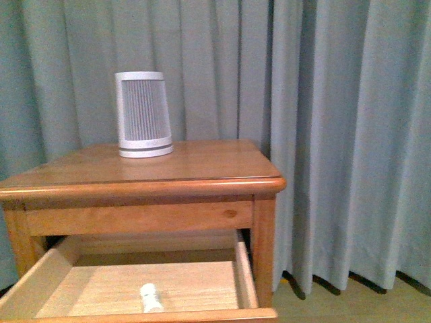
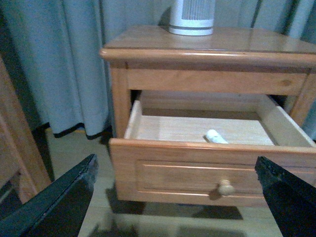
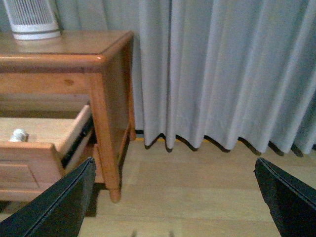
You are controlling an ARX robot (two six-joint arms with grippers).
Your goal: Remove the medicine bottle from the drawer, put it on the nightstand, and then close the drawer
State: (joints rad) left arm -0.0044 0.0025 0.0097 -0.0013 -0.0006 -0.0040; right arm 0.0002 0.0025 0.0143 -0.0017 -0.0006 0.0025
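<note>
Left wrist view: our left hand [image 2: 175,163] spread wide, empty. Ahead, the bottle [image 2: 216,137] lies in the open drawer [image 2: 148,170]; we'd come down over it, pinching across its body.

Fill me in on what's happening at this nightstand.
Nothing is being handled yet. The drawer is pulled open with the medicine bottle lying inside. The left end effector and right end effector are open and empty, short of it. A white slatted device stands on the nightstand.
</note>
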